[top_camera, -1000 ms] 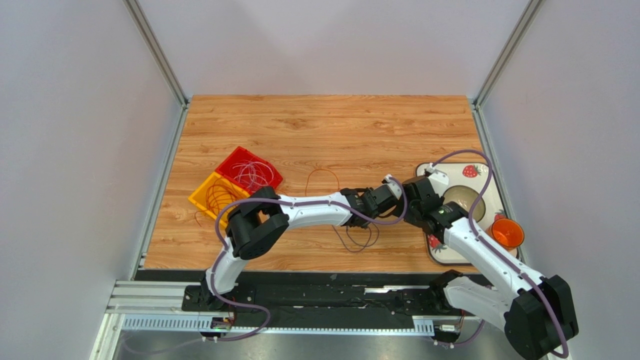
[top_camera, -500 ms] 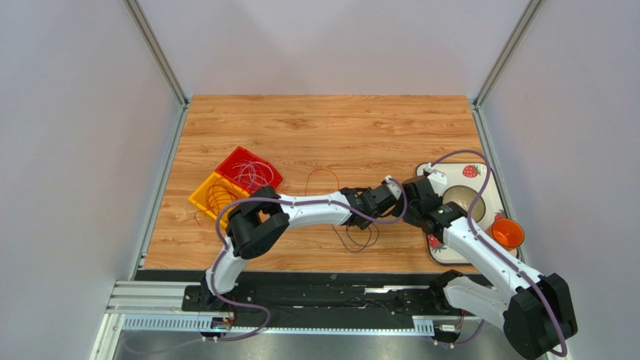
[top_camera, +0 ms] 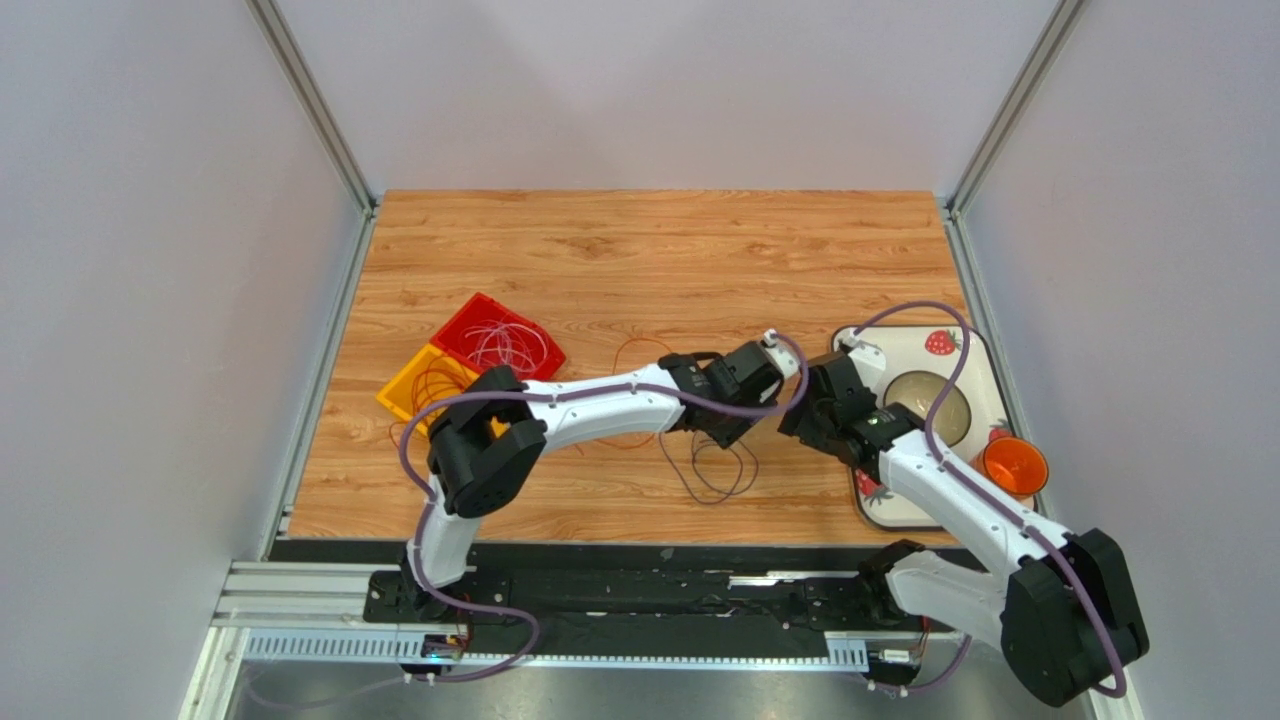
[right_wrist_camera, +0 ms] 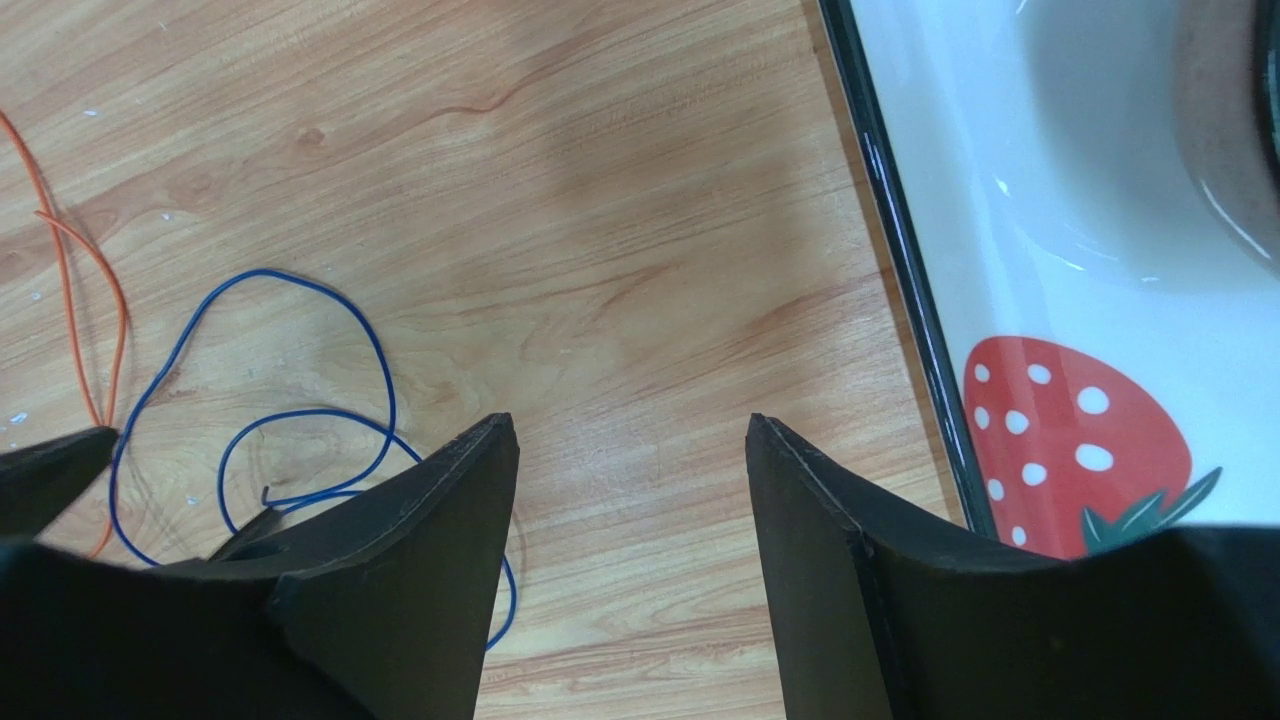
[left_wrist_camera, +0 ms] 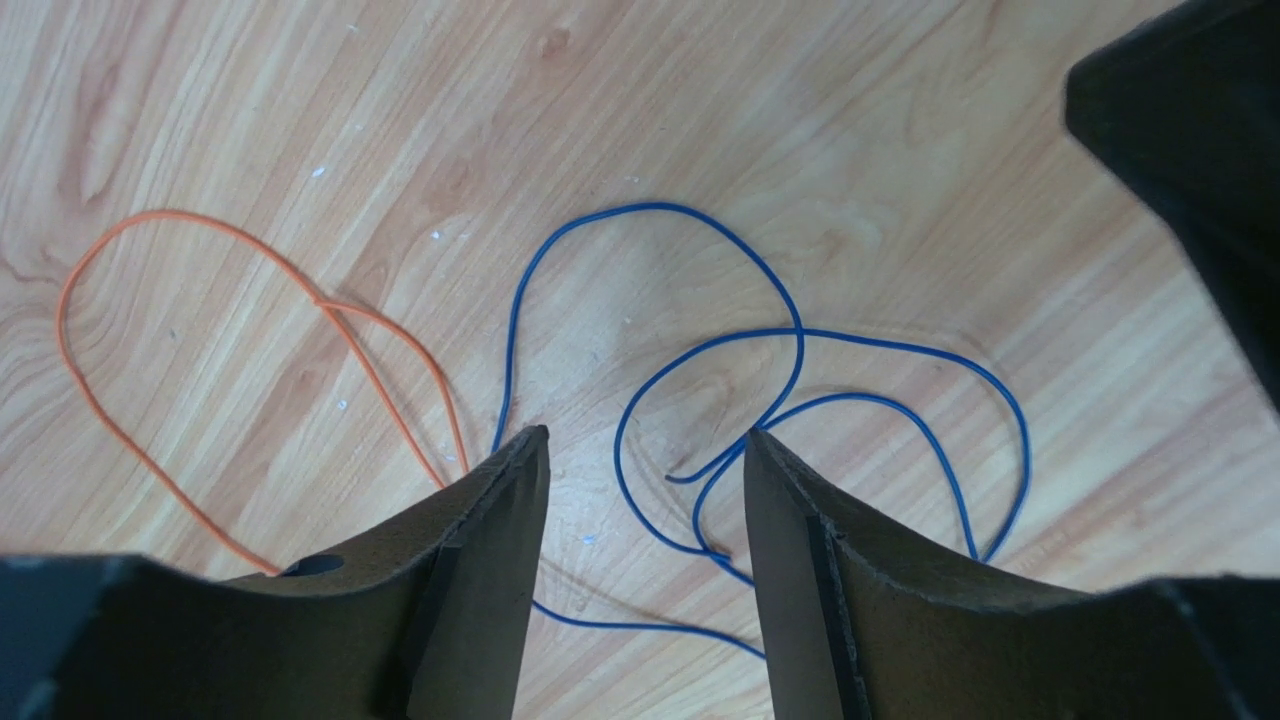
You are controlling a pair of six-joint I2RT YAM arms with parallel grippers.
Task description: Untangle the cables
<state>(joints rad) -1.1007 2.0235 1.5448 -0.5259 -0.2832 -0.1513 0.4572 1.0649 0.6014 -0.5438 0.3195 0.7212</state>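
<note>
The left claw (left_wrist_camera: 643,443) had opened wider and hung apart over the blue cable (left_wrist_camera: 781,338), which lay beside the orange cable (left_wrist_camera: 319,303) on the worktop (left_wrist_camera: 902,120), likely lining up a pick. The right claw (right_wrist_camera: 631,428) was apart and empty.

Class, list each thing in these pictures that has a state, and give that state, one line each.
Left gripper: open, empty.
Right gripper: open, empty.
Blue wire: loose on the table, crossing itself.
Orange wire: looped on the table, unheld.
Red tray: holds pale wires.
Yellow tray: holds orange wires.
Orange cup: upright.
</note>
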